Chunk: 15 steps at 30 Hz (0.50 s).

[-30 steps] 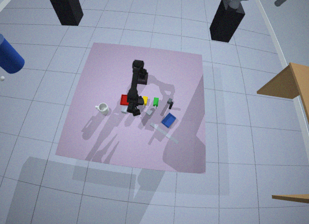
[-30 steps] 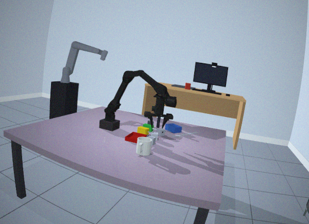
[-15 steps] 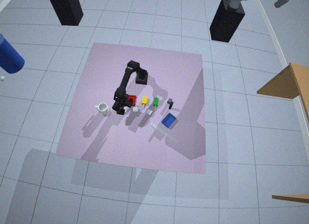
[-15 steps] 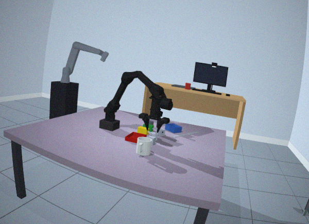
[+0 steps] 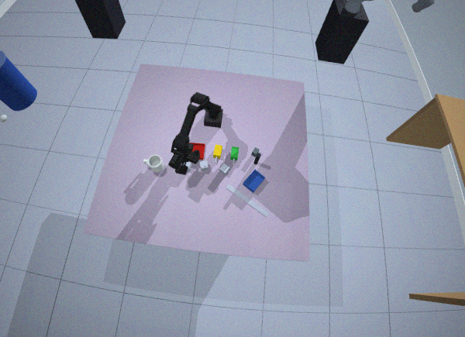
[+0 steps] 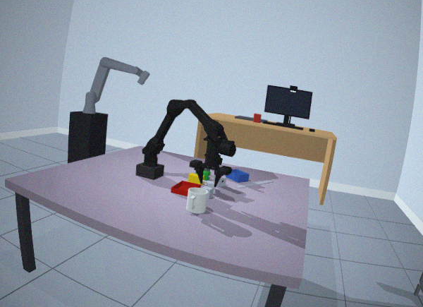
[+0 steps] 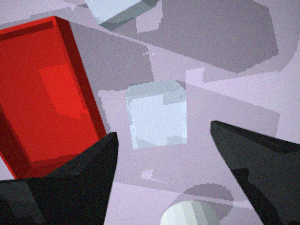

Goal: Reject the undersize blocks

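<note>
So far, my red tray (image 5: pixel 200 150) (image 6: pixel 182 188) (image 7: pixel 45 100) shows no block; sorting remains. My gripper (image 5: pixel 188 163) (image 6: pixel 209 183) (image 7: pixel 164 132) stands wide, empty over the steel block (image 5: pixel 188 164) (image 6: pixel 208 191) (image 7: pixel 159 120), mid-frame in the wrist view.

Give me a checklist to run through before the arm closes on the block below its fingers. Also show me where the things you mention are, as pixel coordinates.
1. Gripper (image 5: pixel 188 163) (image 6: pixel 209 183) (image 7: pixel 164 132) open, nothing held: ok.
2. Nearest steel block (image 5: pixel 188 165) (image 6: pixel 209 193) (image 7: pixel 159 121) in line with the gap between the fingers, in the wrist view: ok.
3. Green GO gauge (image 5: pixel 234 153) (image 6: pixel 206 175) put down, out of the gripper: ok.
4. That block proven undersize: cannot tell; its bore size can't be judged here.
5. Red reject tray (image 5: pixel 202 152) (image 6: pixel 178 192) (image 7: pixel 76 77) safe from the finger overlapping its edge in the wrist view: cannot tell.
</note>
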Motion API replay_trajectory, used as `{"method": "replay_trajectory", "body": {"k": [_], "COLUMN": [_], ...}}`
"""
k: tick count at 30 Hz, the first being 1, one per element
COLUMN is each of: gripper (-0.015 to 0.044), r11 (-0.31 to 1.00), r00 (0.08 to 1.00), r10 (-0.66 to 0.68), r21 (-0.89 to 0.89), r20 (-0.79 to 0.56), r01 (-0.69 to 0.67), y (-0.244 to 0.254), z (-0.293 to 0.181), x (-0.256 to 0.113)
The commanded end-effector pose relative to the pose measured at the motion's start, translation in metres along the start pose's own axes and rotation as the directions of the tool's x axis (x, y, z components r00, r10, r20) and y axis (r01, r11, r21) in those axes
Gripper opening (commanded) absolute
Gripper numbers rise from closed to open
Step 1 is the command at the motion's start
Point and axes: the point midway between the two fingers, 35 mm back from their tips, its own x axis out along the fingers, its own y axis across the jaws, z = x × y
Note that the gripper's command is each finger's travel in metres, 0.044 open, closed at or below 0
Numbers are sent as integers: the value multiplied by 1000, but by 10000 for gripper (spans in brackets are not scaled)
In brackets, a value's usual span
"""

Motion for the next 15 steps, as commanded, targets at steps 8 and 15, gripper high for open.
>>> {"method": "replay_trajectory", "body": {"k": [8, 15], "gripper": [325, 325], "r11": [1000, 1000], "r00": [1000, 1000], "r10": [2, 2], "r21": [7, 7], "r20": [2, 2], "r01": [-2, -2], "y": [0, 1], "z": [0, 1], "x": [20, 31]}}
